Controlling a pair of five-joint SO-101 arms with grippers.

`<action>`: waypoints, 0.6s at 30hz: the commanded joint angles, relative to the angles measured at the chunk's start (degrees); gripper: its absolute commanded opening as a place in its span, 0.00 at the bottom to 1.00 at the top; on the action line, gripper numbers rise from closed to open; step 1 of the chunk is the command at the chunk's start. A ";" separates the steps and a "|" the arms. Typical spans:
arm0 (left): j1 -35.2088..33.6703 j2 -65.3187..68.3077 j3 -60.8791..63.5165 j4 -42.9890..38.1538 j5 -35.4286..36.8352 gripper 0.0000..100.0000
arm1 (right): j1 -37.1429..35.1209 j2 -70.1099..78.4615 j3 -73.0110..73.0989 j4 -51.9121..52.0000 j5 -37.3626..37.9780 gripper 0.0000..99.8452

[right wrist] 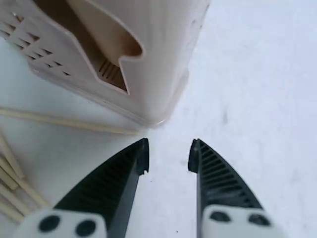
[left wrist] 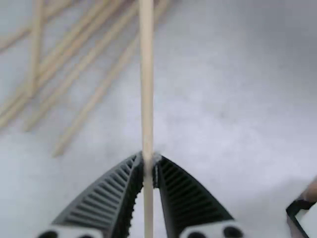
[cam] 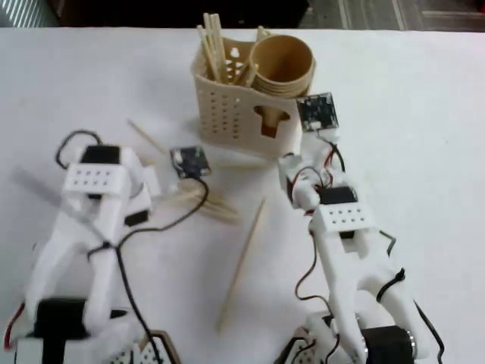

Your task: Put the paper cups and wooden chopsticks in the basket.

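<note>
A cream perforated basket stands at the table's far middle, with stacked paper cups and several wooden chopsticks upright inside. My left gripper is shut on one chopstick that runs straight out from its jaws. It sits left of the basket, beside a loose pile of chopsticks. My right gripper is open and holds nothing, just in front of the basket's near corner. Another chopstick lies along the basket's foot.
A single chopstick lies slanted on the white table between the two arms. Another lies left of the basket. Cables trail from both arms. To the right of the basket the table is bare.
</note>
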 commanded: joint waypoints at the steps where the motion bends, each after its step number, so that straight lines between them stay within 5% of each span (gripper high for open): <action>1: 0.57 -10.77 -5.98 2.64 1.05 0.02 | 0.57 -2.15 -0.35 -1.10 0.26 0.14; 10: 2.77 -17.80 -15.82 -11.34 20.92 0.02 | 0.57 -2.15 -0.35 -1.10 0.26 0.14; 18: 9.71 -17.80 -17.67 -39.56 44.75 0.02 | 0.57 -2.15 -0.35 -1.10 0.26 0.14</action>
